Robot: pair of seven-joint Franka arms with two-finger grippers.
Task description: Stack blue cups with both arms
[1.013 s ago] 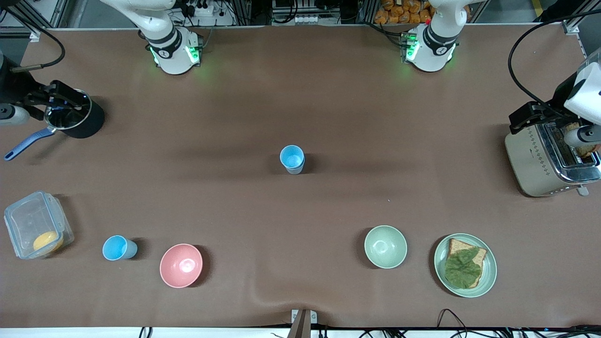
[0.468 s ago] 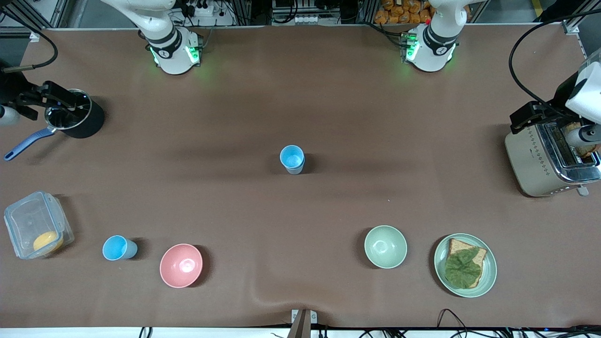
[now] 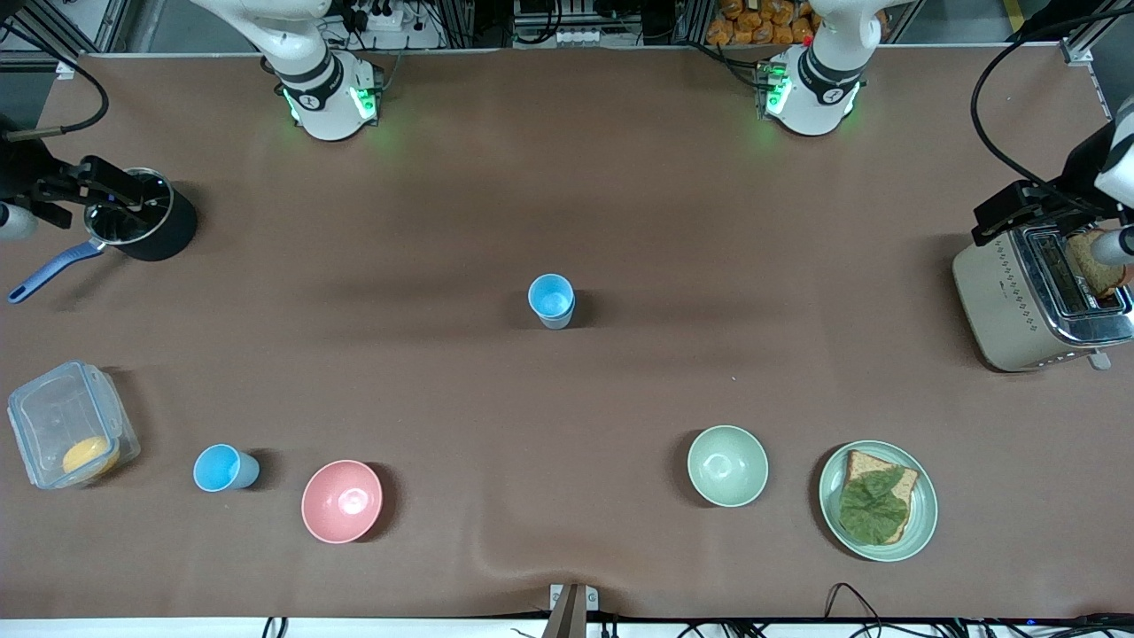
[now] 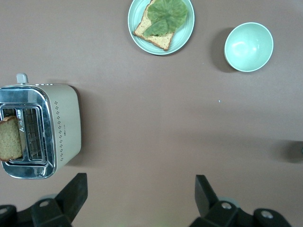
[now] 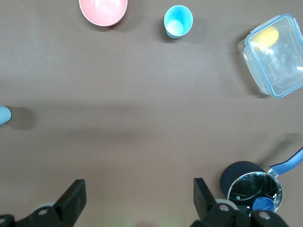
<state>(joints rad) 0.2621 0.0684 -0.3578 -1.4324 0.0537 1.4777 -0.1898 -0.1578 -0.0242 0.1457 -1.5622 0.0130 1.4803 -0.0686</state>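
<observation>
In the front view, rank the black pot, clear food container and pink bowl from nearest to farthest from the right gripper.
Right gripper, open:
1. Black pot, directly under it.
2. Clear food container, nearer the front camera, table's edge.
3. Pink bowl, nearer the middle, beside a blue cup.

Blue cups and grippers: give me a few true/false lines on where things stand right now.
1. The two blue cups are already stacked. False: the grey-blue cup stands alone mid-table, and the sky-blue cup stands apart, beside the pink bowl.
2. The sky-blue cup stands between the pink bowl and the clear lidded container. True.
3. The left gripper is shut on a cup. False: it is open and holds nothing, up over the toaster end of the table.
4. The right gripper is open, over the black saucepan. True.
5. The pale green bowl has a cup in it. False: it is empty.
</observation>
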